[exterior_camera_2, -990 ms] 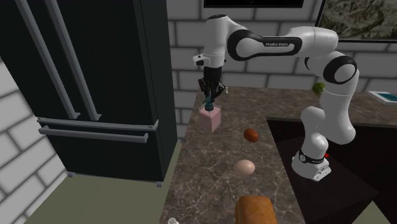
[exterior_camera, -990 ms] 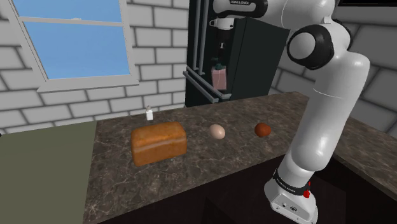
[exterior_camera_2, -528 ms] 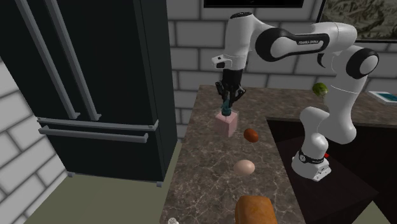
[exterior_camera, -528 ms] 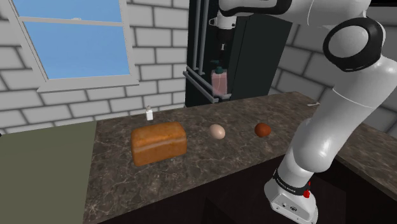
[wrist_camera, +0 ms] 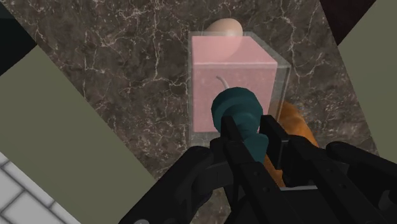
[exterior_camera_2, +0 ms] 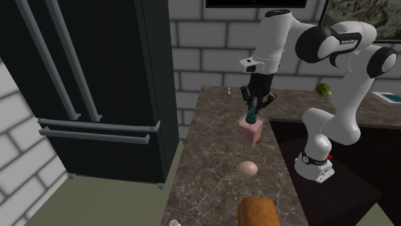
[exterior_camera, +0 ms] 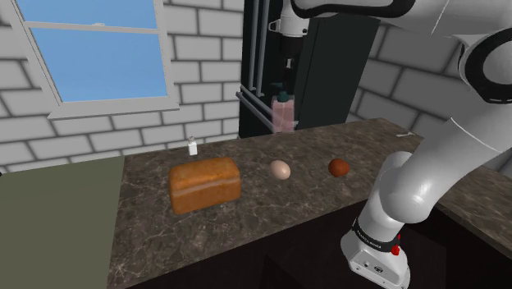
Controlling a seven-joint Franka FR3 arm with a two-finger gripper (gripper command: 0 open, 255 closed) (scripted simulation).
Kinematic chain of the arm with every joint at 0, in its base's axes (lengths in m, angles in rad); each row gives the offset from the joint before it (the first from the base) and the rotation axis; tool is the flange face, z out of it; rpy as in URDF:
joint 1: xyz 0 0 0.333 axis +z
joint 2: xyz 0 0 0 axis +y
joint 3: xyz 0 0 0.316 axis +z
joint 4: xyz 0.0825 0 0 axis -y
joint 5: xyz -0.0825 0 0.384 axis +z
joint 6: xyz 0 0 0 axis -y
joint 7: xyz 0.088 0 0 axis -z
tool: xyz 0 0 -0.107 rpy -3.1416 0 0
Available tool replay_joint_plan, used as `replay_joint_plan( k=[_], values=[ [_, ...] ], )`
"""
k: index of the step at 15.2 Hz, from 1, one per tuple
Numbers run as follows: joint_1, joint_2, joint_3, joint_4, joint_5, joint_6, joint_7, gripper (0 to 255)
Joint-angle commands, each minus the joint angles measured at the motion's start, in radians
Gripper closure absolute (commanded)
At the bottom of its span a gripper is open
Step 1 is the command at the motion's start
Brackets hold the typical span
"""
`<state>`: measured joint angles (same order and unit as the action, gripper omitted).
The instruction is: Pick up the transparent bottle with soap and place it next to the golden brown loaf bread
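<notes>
Soap bottle [exterior_camera_2: 250, 131]: clear, square, pink fill, teal pump. Hangs above the middle of the worktop [exterior_camera: 271, 222], likely high enough to pass over the egg [exterior_camera: 281, 170].
Hand [exterior_camera_2: 251, 113]: clenched on the pump neck, so the body dangles upright.
Loaf [exterior_camera: 205, 183]: well apart, toward the worktop's window [exterior_camera: 90, 49] end.

Dark brown, white-veined stone worktop [exterior_camera: 271, 215], long and level. In a row on it, each apart from the next: golden brown rectangular loaf of bread [exterior_camera: 205, 185], pale tan egg [exterior_camera: 281, 170], round reddish-brown ball [exterior_camera: 339, 167]. Behind the loaf near the back edge, small white shaker [exterior_camera: 190, 148], upright. By the wall in the second exterior view, small green round thing [exterior_camera_2: 323, 89].
</notes>
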<state>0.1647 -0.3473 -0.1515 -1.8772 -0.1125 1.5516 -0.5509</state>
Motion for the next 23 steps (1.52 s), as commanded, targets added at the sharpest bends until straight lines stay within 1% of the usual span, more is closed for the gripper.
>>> replay_joint_plan(
  k=[1, 6, 10, 23],
  values=[
    [0.013, -0.042, 0.032, -0.039, 0.004, -0.008, 0.046, 255],
    [0.046, -0.129, 0.117, -0.100, 0.032, -0.043, 0.158, 255],
    [0.072, -0.179, 0.183, -0.128, 0.064, -0.071, 0.243, 255],
    [0.074, -0.225, 0.183, -0.342, 0.065, 0.097, 0.251, 255]
  ],
)
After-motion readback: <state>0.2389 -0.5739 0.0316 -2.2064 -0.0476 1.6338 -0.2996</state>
